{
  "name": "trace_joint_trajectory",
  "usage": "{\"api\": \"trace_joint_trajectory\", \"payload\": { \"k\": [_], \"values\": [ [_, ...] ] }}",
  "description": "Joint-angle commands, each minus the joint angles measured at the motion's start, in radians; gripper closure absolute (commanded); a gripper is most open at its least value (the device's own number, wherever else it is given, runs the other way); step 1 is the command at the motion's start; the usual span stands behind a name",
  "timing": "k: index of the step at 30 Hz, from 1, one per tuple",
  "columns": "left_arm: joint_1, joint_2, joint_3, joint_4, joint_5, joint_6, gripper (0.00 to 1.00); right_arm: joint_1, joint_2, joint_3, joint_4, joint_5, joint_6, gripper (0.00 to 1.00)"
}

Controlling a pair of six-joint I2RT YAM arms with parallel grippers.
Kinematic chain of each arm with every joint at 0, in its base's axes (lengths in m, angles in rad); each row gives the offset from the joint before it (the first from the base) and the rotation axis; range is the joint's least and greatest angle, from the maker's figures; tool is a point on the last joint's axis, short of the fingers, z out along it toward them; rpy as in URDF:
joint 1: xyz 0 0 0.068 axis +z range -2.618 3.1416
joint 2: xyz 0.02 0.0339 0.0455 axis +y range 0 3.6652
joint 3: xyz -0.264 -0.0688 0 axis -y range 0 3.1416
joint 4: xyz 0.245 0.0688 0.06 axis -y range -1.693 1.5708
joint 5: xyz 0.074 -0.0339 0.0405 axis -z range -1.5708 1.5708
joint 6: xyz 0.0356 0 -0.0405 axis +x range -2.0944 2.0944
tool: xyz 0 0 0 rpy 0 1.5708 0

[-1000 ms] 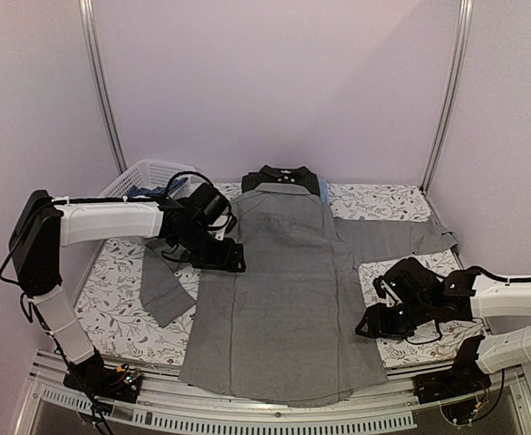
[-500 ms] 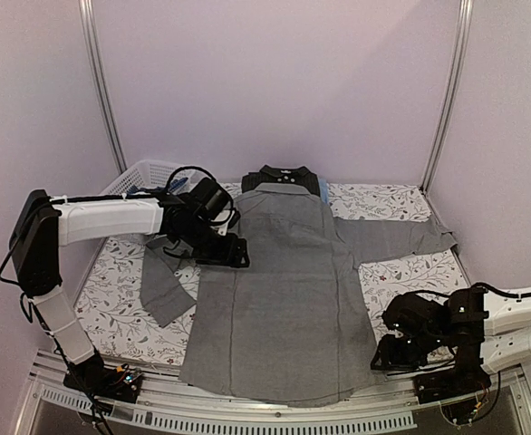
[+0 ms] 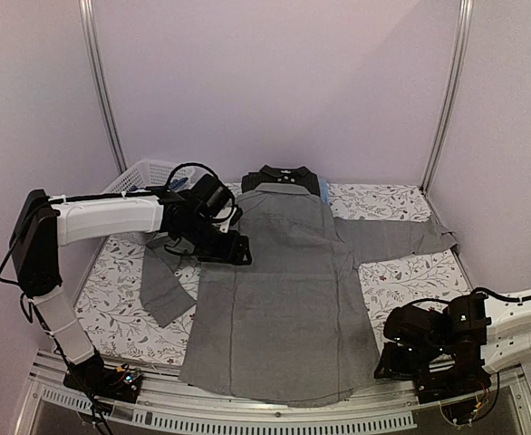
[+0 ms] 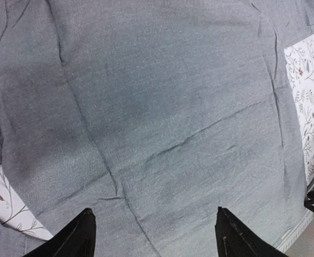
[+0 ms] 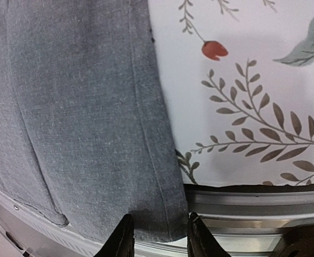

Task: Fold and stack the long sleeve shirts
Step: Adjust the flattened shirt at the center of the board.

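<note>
A table (image 3: pixel 111 299) under a floral cover fills the view from above, with two robot arms reaching over it from the near edge. A mid-grey long sleeve shirt (image 3: pixel 284 290) lies spread flat in the middle, collar at the far side and hem at the near edge. Its one sleeve (image 3: pixel 401 237) stretches out to the right, and the other sleeve (image 3: pixel 161 281) hangs bent down on the left. A black shirt (image 3: pixel 279 174) peeks out from under the grey collar. A sliver of light blue cloth (image 3: pixel 323 188) shows just beside it. A white lattice basket (image 3: pixel 143 172) stands at the far left corner.

The main change is on the right. A second ago the right gripper (image 3: pixel 394 362) sat beside the shirt's right edge, a little way up from the hem. It is now down at the near right corner of the hem. Its fingers have drawn closer together. In the wrist view they stand slightly apart with the hem corner (image 5: pixel 165 222) between them, not visibly pinching it yet.

The left gripper (image 3: pixel 225 249) has crept a little further onto the shirt by the left armpit. It hovers above the cloth with its fingers (image 4: pixel 82 235) spread wide, holding nothing.

This looks like the start of a fold, with no fold yet made.
</note>
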Motion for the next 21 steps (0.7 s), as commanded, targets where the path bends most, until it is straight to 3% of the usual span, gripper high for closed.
{"api": "trace_joint_trajectory", "payload": {
  "k": [1,10,16,21],
  "values": [
    [-0.013,0.008,0.023,-0.015,0.002,0.016,0.24,0.011,0.029,-0.033,0.060,0.014,0.036,0.71],
    [-0.014,0.006,0.033,-0.021,0.000,0.016,0.24,0.011,-0.017,0.045,-0.039,0.113,0.056,0.96],
    [-0.016,-0.002,0.030,-0.022,0.000,0.015,0.24,0.011,0.019,0.180,-0.064,0.193,-0.009,0.99],
    [-0.018,-0.013,0.028,-0.022,0.006,0.015,0.24,0.012,0.207,0.323,0.058,0.187,-0.160,1.00]
  ]
}}
